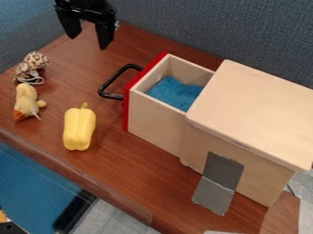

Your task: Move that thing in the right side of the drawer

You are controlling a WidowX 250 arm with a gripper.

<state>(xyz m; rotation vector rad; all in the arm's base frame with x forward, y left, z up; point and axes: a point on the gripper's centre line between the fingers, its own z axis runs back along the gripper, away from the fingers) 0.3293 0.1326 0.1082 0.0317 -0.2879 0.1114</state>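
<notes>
Nearest on the bench [125, 167], a yellow pepper [79, 128] lies outside the drawer [151, 125], which is pulled partway out of its cabinet [256, 109]; the task is prob. at its start, w/ the whole move left to do. Beyond the pepper, inside the drawer, lies the prob. target, a blue cloth [174, 93], soft-looking w/ a rumpled, uneven top. Farthest, near the top edge, the black gripper [89, 42] hangs w/ jaws apart, nothing btwn. them, well away fr. the cloth.
</notes>
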